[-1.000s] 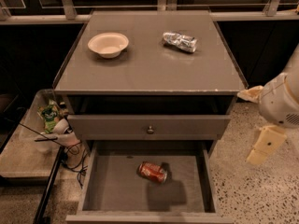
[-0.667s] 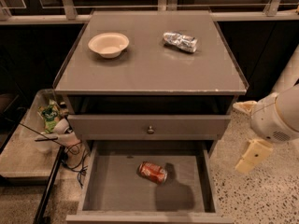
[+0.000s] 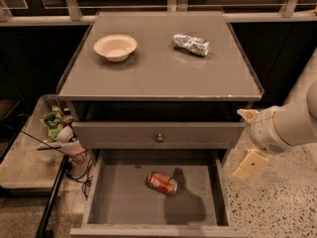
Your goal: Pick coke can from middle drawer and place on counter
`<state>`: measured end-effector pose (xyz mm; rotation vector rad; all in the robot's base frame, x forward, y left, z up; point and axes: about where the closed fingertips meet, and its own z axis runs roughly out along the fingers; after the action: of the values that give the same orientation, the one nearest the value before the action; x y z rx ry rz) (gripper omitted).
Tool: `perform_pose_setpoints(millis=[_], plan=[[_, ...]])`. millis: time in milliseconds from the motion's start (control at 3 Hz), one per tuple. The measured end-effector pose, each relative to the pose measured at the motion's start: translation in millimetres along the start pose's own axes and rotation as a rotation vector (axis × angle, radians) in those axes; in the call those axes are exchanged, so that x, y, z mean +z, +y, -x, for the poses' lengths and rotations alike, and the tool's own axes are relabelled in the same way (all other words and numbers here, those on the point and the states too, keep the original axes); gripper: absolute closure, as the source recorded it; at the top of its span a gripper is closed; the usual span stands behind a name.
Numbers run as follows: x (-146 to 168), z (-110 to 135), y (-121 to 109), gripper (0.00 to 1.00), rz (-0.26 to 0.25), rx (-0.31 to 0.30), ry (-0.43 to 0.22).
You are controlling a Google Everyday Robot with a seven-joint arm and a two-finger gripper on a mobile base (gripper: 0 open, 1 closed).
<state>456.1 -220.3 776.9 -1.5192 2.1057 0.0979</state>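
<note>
The small red coke can with dull metal ends lay on its side near the centre of the grey floor of the wide, shallow middle drawer, clear of all four low walls. A cylinder resting this way was judged liable to roll if nudged along its flank. The drawer stood pulled fully out below the closed grey drawer front with the small round knob, so the can was exposed from above and access did not require any further opening. The cream two-finger gripper was positioned outside the cabinet, just below the front right corner of the broad flat grey counter and beyond the drawer's right wall. Its jaws were spread apart and held nothing. This placement was judged an approach posture: the arm had to pass over the right wall and descend onto the can, with the jaws across its short diameter. On the counter, a shallow white bowl occupied the rear left area and a crinkled silver can sat near the rear edge, right of centre. The front half of the counter was bare, and was judged the natural place for the can, not yet lifted.
</note>
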Motion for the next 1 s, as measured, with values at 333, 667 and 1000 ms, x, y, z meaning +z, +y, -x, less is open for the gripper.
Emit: perform_pose_setpoints(millis=[333, 667, 1000], plan=[[0, 0, 0, 0.00, 0.000, 0.000, 0.000], [17, 10, 14, 0.00, 0.029, -0.012, -0.010], [57, 19, 36, 0.00, 0.110, 0.004, -0.048]])
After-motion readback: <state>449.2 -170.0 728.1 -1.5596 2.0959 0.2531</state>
